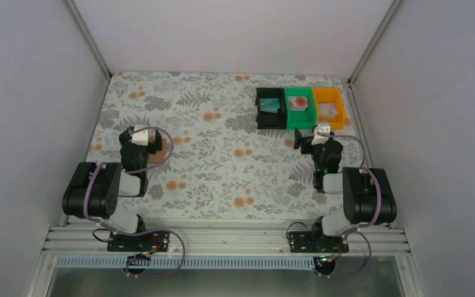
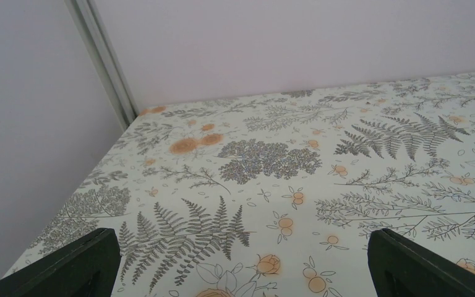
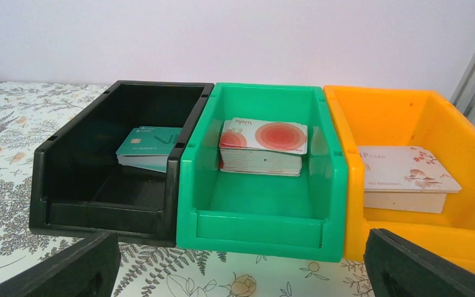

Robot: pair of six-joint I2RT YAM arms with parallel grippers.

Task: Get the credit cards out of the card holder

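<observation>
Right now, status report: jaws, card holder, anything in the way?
Both jaws wide open, empty. Card holder apparently tan patch under left arm, mostly hidden. Cards stacked in black bin, green bin, orange bin. Nothing seen blocking.

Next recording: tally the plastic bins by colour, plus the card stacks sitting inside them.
Black bin: 1
Green bin: 1
Orange bin: 1
Teal card stack: 1
Red-marked white card stack: 1
Whitish card stack: 1
Total: 6
</observation>
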